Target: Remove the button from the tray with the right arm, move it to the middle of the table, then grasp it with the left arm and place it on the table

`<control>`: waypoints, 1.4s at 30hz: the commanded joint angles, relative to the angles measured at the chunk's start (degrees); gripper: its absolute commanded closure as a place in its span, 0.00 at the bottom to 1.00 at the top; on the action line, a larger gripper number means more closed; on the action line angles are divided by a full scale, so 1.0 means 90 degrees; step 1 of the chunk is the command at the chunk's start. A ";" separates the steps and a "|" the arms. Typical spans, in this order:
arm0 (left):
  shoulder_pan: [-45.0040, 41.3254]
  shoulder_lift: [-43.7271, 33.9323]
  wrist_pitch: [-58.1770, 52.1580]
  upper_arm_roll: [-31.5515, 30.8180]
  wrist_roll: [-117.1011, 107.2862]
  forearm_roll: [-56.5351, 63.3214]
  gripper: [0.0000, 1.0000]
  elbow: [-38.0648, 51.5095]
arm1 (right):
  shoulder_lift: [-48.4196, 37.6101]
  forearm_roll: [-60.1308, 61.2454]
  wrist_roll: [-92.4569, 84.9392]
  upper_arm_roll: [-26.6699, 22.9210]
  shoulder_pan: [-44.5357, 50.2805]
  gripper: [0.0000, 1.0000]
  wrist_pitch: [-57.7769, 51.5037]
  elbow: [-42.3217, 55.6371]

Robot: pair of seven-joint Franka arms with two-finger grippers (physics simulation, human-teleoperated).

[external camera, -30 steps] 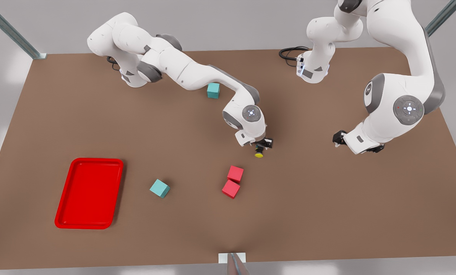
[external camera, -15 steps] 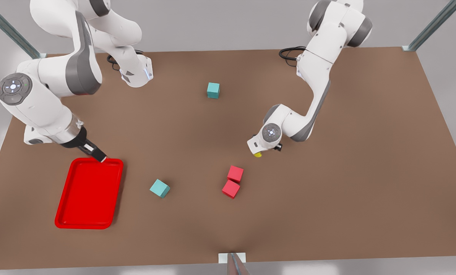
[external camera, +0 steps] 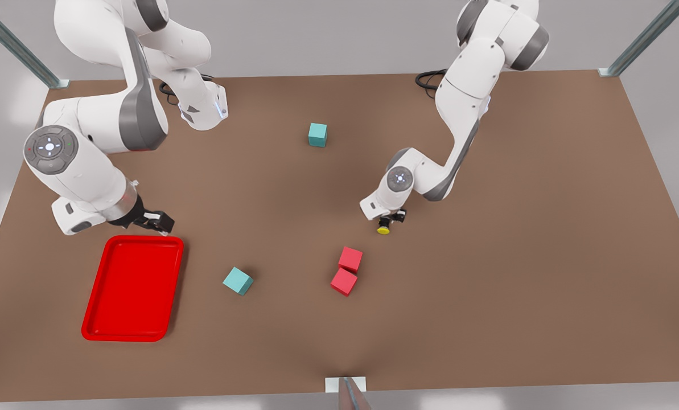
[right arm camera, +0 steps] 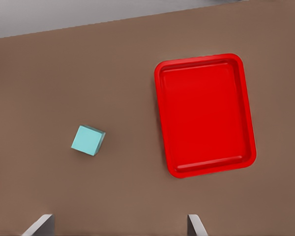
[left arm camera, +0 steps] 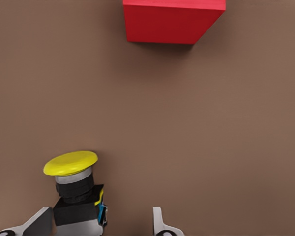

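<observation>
— Where was the button [external camera: 383, 229] when you checked?

— I saw it near the middle of the surface [external camera: 487, 273], under the left gripper [external camera: 390, 219]. From the front view the yellow cap sat just below the gripper, a little way up from the two red cubes [external camera: 347, 270]. In the left wrist view the button [left arm camera: 76, 189] lay against one fingertip [left arm camera: 37, 223], cap pointing away from the wrist, while the other fingertip [left arm camera: 160, 223] stood well apart from it. So I read that gripper as spread, touching the button on one side only. Whether the button rested on the surface I could not tell.

— And the other arm?

— The right gripper [external camera: 156, 221] hung just above the far edge of the tray [external camera: 132, 287], on the front view's left. Its fingers were spread too: in the right wrist view I had both fingertips [right arm camera: 39, 225] wide apart, nothing between them. That view looked down on the tray [right arm camera: 205, 115], and I saw nothing lying in it.

— Anything else around?

— One teal cube [external camera: 238, 281] sat between the tray and the red cubes, and I saw it [right arm camera: 88, 140] in the right wrist view beside the tray. A second teal cube [external camera: 317, 135] sat farther back. One red cube [left arm camera: 173, 20] showed ahead of the left gripper.
</observation>
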 commanded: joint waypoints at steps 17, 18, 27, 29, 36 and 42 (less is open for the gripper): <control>-0.0054 0.0200 0.0133 0.0156 -0.0691 0.0007 0.39 0.0061 | -0.0007 -0.0113 -0.1692 -0.0038 -0.0083 0.00 0.0012 0.0004; -0.0054 0.0200 0.0123 0.0156 -0.0691 0.0007 0.49 0.0071 | -0.0007 -0.0113 -0.1701 -0.0038 -0.0093 0.00 0.0012 0.0004; -0.0074 0.0190 -0.0151 0.0156 -0.0769 0.0007 0.62 0.0305 | -0.0007 -0.0103 -0.1623 0.0001 0.0034 0.00 0.0022 -0.0005; -0.0074 0.0171 -0.0306 0.0156 -0.0769 0.0007 0.63 0.0441 | -0.0007 -0.0093 -0.1623 0.0001 0.0102 0.00 0.0022 -0.0005; -0.0045 0.0170 -0.3569 0.0518 -0.5239 0.1540 0.63 0.2385 | -0.0007 -0.0298 -0.1633 0.0001 0.0366 0.00 0.0022 -0.0015; -0.0035 0.0502 -0.4633 0.0703 -1.3620 0.4958 0.63 0.2844 | -0.0007 -0.0367 -0.1633 0.0001 0.0483 0.00 0.0022 -0.0044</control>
